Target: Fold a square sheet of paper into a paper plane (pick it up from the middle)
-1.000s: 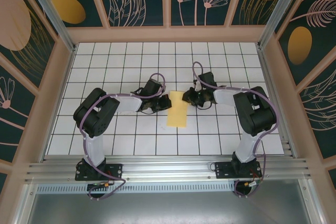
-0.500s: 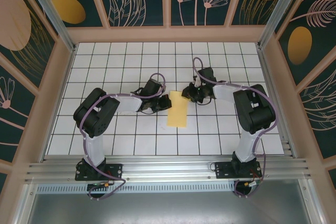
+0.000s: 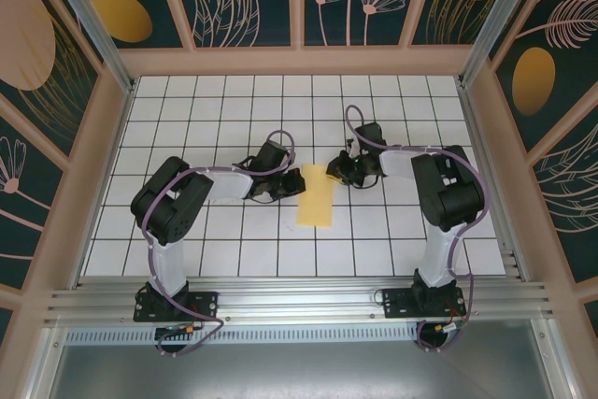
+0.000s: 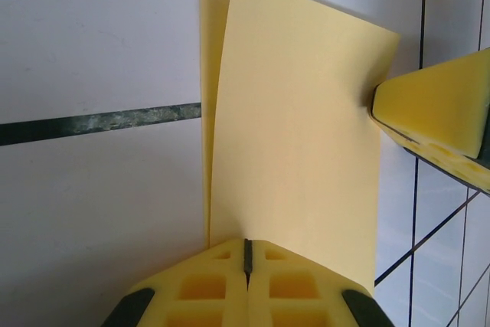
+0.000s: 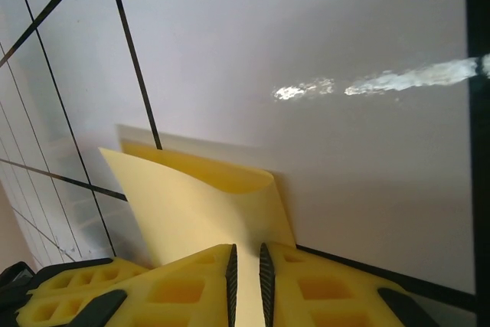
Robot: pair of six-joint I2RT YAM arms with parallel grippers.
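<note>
- Paper (image 3: 315, 199): pale yellow, folded into a narrow two-layer rectangle. It lies about the middle of the table (image 3: 234, 100), a little toward the near edge.
- Long axis: runs from the near edge toward the far edge, with the far end leaning slightly to the right edge. The short ends face near and far. Both ends are square-cut, so it has no pointed end.
- Layers: in the left wrist view the upper layer sits askew on the lower one, which shows as a thin strip along one long side. In the right wrist view the upper layer bows up off the lower one.
- Left gripper (image 3: 297, 181): at the paper's left long edge, toward its far end. Its yellow fingers (image 4: 207, 289) are pressed together with that edge pinched in the seam.
- Right gripper (image 3: 334, 173): at the paper's far right corner, just across the sheet from the left one. Its jaws stand a narrow slit apart, and the paper's edge runs into that slit, but it is not pinched there.
- Table surface: white tiles with dark grid lines (image 4: 99, 122). One line passes under the paper crosswise.
- Arms: both reach in from the near edge and bend inward to meet over the paper.
</note>
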